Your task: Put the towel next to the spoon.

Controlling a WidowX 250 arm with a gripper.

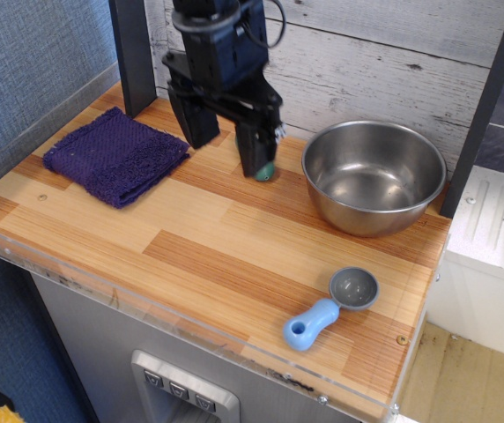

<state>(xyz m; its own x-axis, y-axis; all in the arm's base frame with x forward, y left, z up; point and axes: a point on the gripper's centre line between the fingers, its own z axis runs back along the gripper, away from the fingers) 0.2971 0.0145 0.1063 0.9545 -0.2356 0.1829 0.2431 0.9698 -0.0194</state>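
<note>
Dark purple folded terry towel (115, 155) lies untouched at the wooden table's (190, 256) far left — well apart from the blue-handled, grey-bowled plastic spoon (331, 307) near the right front. Black gripper (223, 145) hovers between, jaws spread, empty. Everything left.

The robot's visible body is a matte black, blocky arm ending in a black two-fingered gripper (224, 141). Its wrist housing is built of angular, boxy plates with hard edges, and a few small round screw heads dot the upper casing. A thin dark cable loops out from the right side of the housing and curves back in. The two fingers (192, 115) are thick, flat-sided black slabs with squared tips. A small pale, metallic fitting shows near the right finger's outer edge.
</note>
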